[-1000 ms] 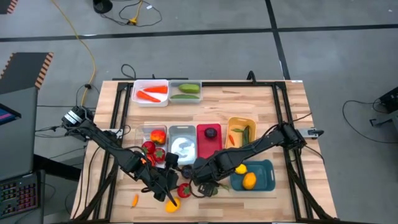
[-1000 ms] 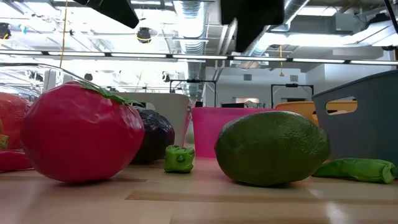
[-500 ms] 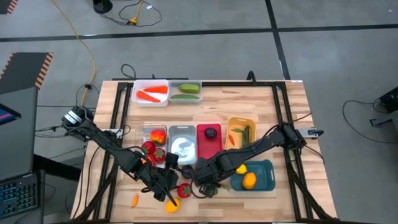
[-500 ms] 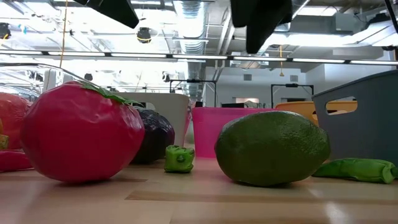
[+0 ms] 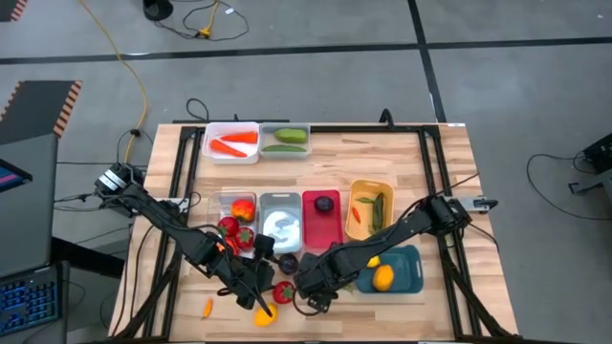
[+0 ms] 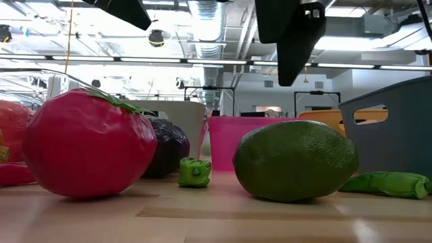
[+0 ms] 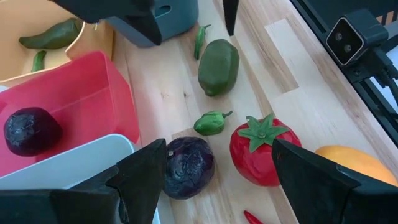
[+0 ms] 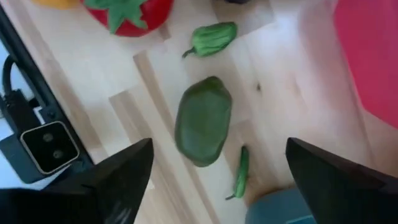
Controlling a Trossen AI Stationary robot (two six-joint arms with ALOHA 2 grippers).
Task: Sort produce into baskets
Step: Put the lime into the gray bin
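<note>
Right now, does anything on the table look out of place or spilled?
Nothing is spilled. Several pieces remain unsorted on the bare wood near the front edge: a green avocado, a tomato, a purple plum and a small green pepper.

Two dark, jointed arms trailing black cables; each claw has two flat, dark, tapering fingers.

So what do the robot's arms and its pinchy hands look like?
Both arms are dark, almost black, built from jointed segments with thin black cables trailing along them. The left gripper and right gripper each end in two flat, wedge-shaped dark fingers. No bright markings show on them.
</note>
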